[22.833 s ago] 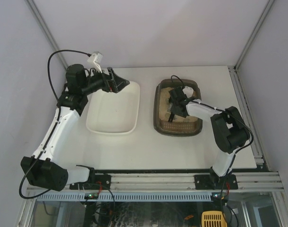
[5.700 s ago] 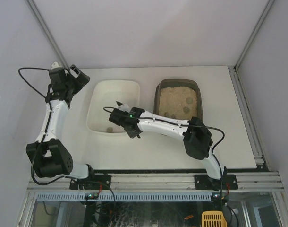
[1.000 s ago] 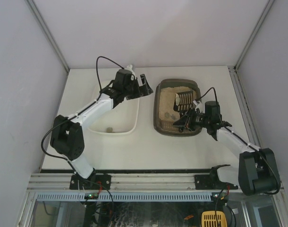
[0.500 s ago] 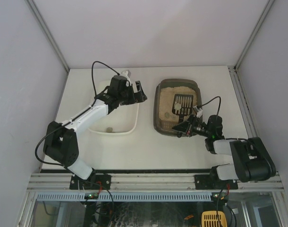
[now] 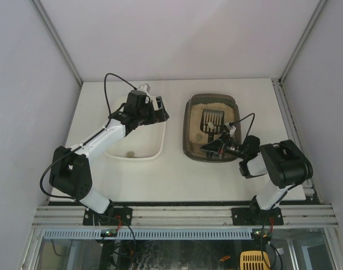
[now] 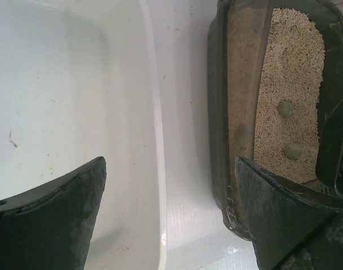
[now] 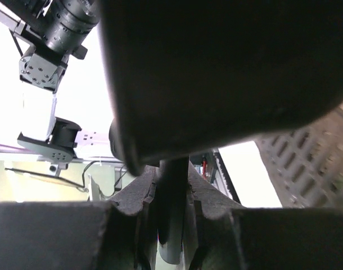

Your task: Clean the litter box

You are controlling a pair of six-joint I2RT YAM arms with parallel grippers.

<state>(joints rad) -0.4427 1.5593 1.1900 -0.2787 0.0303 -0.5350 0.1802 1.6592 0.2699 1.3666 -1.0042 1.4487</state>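
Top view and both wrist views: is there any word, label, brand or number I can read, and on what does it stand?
None can be read.
The litter box, white tray and scoop show no print in any view.
The left arm and right arm carry no legible marking from above.
The yellow part at the bottom edge shows only slots.

The left arm is extended forward and rightward from its base, the left gripper (image 5: 160, 109) being shown with jaws spread wide. The right arm is folded low; the right gripper (image 5: 212, 148) is pointed leftward, jaws clamped on the scoop (image 5: 211, 118) handle.
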